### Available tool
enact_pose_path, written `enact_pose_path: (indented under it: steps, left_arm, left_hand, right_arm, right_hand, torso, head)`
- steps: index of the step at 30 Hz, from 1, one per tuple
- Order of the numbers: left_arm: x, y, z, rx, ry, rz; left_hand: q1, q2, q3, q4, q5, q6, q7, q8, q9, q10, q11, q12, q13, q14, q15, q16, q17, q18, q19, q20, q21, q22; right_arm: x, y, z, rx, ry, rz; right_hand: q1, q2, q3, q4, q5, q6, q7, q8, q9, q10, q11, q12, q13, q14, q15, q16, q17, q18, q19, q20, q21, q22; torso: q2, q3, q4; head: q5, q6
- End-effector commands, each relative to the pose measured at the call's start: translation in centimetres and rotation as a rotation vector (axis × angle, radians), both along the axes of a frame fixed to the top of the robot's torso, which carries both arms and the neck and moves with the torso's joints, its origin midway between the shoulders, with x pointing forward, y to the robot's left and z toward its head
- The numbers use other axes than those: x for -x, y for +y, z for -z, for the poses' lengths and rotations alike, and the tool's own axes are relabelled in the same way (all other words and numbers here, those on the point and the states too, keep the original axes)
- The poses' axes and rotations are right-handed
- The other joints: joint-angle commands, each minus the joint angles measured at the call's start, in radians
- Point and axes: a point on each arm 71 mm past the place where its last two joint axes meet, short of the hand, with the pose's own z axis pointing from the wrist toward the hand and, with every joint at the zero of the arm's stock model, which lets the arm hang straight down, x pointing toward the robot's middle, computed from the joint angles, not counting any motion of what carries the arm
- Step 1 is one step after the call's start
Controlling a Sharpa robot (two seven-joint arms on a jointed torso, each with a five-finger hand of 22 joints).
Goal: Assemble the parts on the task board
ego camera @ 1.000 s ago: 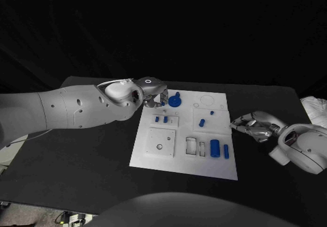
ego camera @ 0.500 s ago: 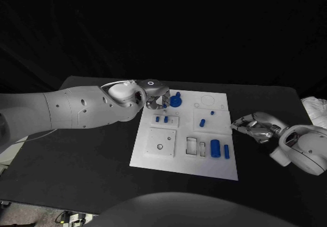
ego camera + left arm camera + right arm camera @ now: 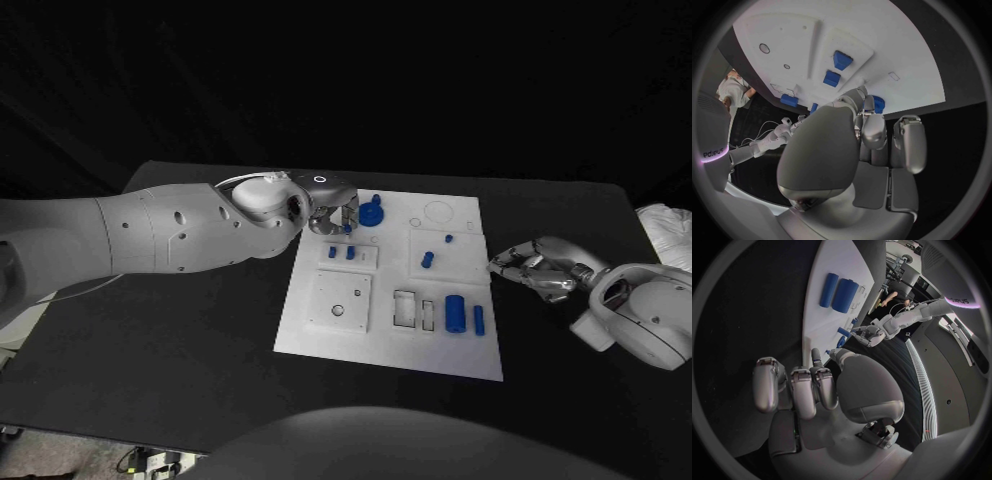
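Left hand (image 3: 332, 210) holds a small blue peg by the blue knobbed part (image 3: 371, 212) on the task board (image 3: 325, 330). Right hand (image 3: 531, 268) rests beside the board, fingers curled, empty.

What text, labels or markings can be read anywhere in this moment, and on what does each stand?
"sharpa", upside down, as far as it reads, curved and partly cut off, on the white body panel in the left wrist view.
Dark lettering on the left arm's white casing in the right wrist view: too small to read.
Task board and blue parts: no print visible.
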Motion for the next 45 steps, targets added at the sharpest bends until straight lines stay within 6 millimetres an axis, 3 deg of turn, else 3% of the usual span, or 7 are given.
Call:
enact_pose_path:
  steps: [1, 33, 45]
  left_arm:
    - [0.1, -0.2, 0.2, -0.017, 0.019, 0.002]
    - [0.0, -0.2, 1.3, -0.056, 0.054, -0.009]
    - [0.1, -0.6, 1.6, -0.058, 0.06, -0.001]
  left_hand:
    - [-0.004, -0.003, 0.001, 0.001, -0.003, -0.006, 0.003, -0.003, 0.001, 0.003, 0.004, -0.004, -0.001, 0.001, 0.0, -0.006, -0.001, 0.0, 0.04, -0.001, -0.004, 0.201]
    - [0.0, -0.002, 0.006, -0.003, -0.002, -0.015, 0.003, -0.012, -0.004, 0.001, 0.005, -0.015, -0.007, -0.012, 0.003, -0.027, -0.033, 0.003, 0.033, 0.001, -0.02, 0.196]
    - [-0.003, -0.006, 0.01, -0.006, -0.005, -0.062, -0.004, -0.037, -0.018, 0.004, 0.003, -0.027, -0.013, -0.026, 0.004, -0.047, -0.063, 0.007, 0.025, 0.003, -0.037, 0.191]
  right_arm:
    - [0.1, 0.2, 0.1, -0.001, 0.007, -0.012]
    - [0.1, 0.3, 0.1, -0.002, 0.009, -0.015]
    - [0.1, 0.3, 0.1, -0.002, 0.009, -0.015]
  right_hand:
    - [-0.001, -0.006, 0.006, -0.002, 0.001, 0.008, -0.002, -0.002, 0.001, 0.107, 0.007, 0.004, 0.263, 0.104, 0.007, 0.003, 0.263, 0.021, -0.009, 0.0, -0.007, 0.186]
    - [-0.001, -0.006, 0.006, -0.002, 0.001, 0.008, -0.002, -0.002, 0.001, 0.107, 0.007, 0.004, 0.263, 0.104, 0.007, 0.003, 0.263, 0.021, -0.009, 0.0, -0.007, 0.186]
    - [-0.002, -0.006, 0.007, -0.001, 0.0, 0.009, -0.001, -0.002, 0.001, 0.107, 0.008, 0.004, 0.263, 0.104, 0.007, 0.003, 0.263, 0.021, -0.009, 0.0, -0.008, 0.186]
  torso:
    - [-0.001, -0.0003, -0.0005]
    - [0.0, 0.0001, -0.0003]
    - [-0.001, -0.0002, -0.0003]
  head:
    - [0.001, 0.0]
    - [0.0, 0.0]
    - [0.0, 0.0]
